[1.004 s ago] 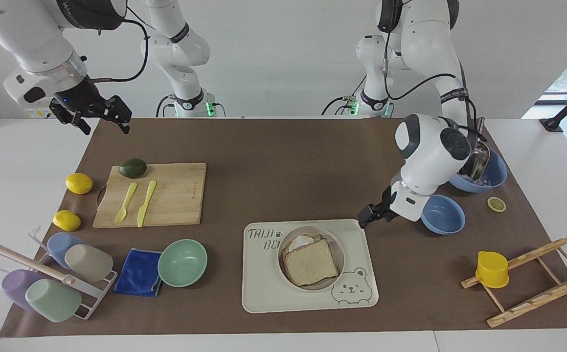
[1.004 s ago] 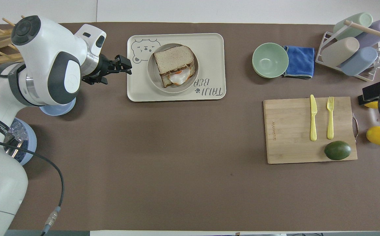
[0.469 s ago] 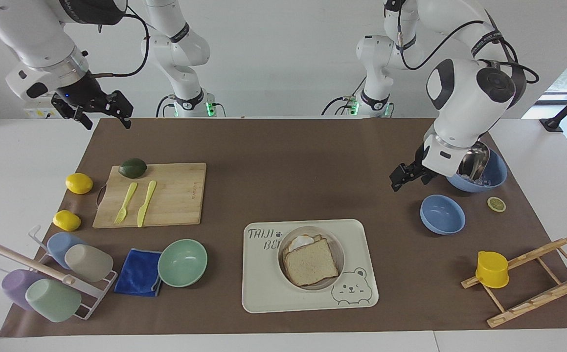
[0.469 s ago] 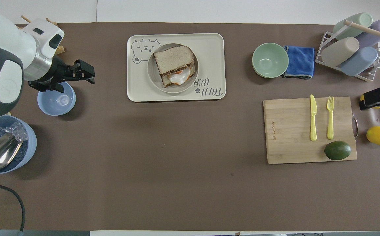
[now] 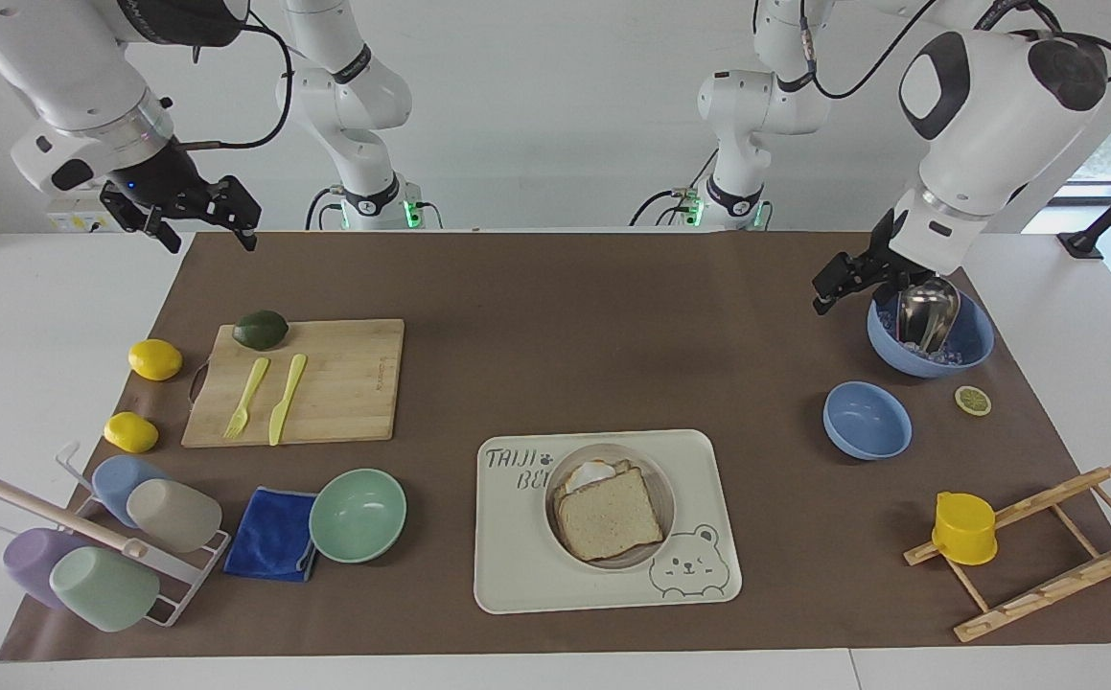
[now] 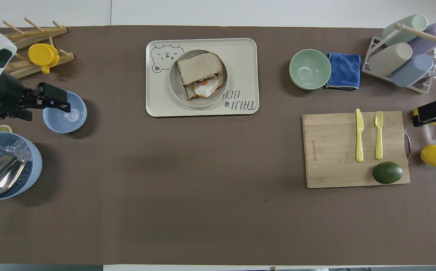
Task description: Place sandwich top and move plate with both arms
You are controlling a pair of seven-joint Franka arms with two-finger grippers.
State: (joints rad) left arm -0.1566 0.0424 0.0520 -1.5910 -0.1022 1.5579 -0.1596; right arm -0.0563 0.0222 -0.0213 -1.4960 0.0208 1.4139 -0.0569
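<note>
Sandwich top on plate — both claws aloft at mat edges | spread unclear

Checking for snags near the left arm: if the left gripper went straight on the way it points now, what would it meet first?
The left gripper is up in the air near the ice bowl, angled down toward the table's middle. Likely bare brown mat first; depth is uncertain.

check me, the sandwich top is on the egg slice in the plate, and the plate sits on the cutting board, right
Not quite. The sandwich top does lie on the egg slice in the plate, but the plate sits on the bear tray, not the cutting board. The facing view shows it.
</note>
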